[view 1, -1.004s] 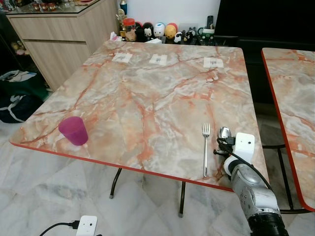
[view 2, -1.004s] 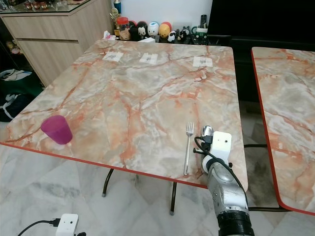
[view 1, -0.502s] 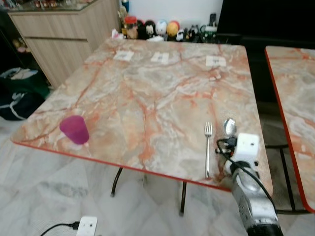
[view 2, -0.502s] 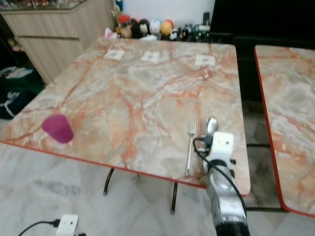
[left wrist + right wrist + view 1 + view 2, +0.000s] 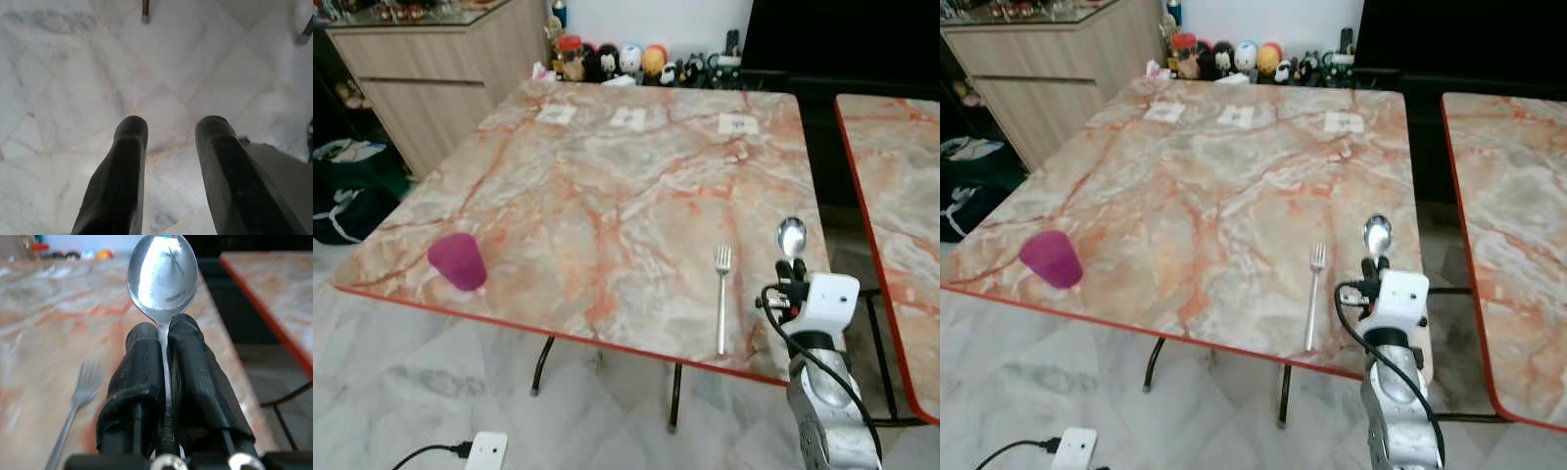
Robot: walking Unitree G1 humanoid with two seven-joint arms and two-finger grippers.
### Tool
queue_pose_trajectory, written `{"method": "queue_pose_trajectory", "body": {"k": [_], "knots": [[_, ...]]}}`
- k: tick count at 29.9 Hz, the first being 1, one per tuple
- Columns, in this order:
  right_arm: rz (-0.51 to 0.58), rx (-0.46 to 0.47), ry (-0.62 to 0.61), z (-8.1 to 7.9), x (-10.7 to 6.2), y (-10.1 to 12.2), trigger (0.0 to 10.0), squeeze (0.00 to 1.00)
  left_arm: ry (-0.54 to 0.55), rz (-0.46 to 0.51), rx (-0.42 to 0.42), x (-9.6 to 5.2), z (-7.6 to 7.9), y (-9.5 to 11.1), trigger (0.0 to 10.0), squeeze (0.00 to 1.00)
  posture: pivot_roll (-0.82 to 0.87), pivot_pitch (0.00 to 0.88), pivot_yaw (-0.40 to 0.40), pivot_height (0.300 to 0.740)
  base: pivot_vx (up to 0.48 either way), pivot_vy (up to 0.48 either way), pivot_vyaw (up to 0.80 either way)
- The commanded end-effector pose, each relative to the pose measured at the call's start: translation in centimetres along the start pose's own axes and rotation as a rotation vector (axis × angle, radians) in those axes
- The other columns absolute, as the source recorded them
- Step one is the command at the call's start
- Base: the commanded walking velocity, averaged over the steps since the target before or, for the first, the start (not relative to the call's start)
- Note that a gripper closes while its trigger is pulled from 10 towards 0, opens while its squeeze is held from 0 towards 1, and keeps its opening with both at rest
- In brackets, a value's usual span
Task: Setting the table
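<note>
Spoon (image 5: pixel 163 276), shiny steel, bowl up

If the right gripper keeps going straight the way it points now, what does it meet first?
Probably nothing soon. The right gripper, shut on the spoon, points along the marble table near its right edge. The fork lies to its left, out of line. Height above the table is unclear.

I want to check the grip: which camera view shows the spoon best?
The right wrist view: the spoon stands close up, its handle pinched between the right gripper's fingers. Both eye views show it small, bowl above the gripper, right of the fork.
</note>
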State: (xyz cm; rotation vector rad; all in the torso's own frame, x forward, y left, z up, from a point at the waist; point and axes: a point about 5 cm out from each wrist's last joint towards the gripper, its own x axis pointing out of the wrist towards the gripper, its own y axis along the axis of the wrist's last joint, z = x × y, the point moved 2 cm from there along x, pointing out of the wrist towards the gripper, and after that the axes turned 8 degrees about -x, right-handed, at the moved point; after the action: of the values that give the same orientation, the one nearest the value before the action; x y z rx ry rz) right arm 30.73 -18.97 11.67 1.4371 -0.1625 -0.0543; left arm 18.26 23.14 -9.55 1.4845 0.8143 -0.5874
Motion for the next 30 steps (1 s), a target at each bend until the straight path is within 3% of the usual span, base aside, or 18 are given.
{"method": "queue_pose_trajectory", "body": {"k": [1, 7, 26, 30], "knots": [[0.050, 0.010, -0.028, 0.8, 0.3, 1.2, 10.0, 0.00, -0.006, -0.008, 0.011, 0.0, 0.4, -0.1, 10.0, 0.00, -0.11, 0.000, 0.043, 0.740, 0.000, -0.454, -0.77], [0.070, 0.017, -0.015, 0.7, 0.4, 1.6, 10.0, 0.00, -0.013, -0.007, 0.007, 0.1, 0.8, 0.0, 10.0, 0.00, -0.11, 0.016, 0.028, 0.740, 0.000, -0.454, -0.71], [0.103, 0.045, -0.060, 1.1, 0.8, 2.8, 10.0, 0.00, -0.005, -0.004, 0.003, 0.2, 0.4, 0.4, 10.0, 0.00, -0.12, 0.059, 0.047, 0.740, 0.000, -0.449, 0.00], [0.111, 0.056, -0.058, 1.1, 0.8, 2.9, 10.0, 0.00, -0.005, -0.006, 0.005, 0.2, 0.3, 0.3, 10.0, 0.00, -0.12, 0.061, 0.048, 0.740, 0.000, -0.448, -0.74]]}}
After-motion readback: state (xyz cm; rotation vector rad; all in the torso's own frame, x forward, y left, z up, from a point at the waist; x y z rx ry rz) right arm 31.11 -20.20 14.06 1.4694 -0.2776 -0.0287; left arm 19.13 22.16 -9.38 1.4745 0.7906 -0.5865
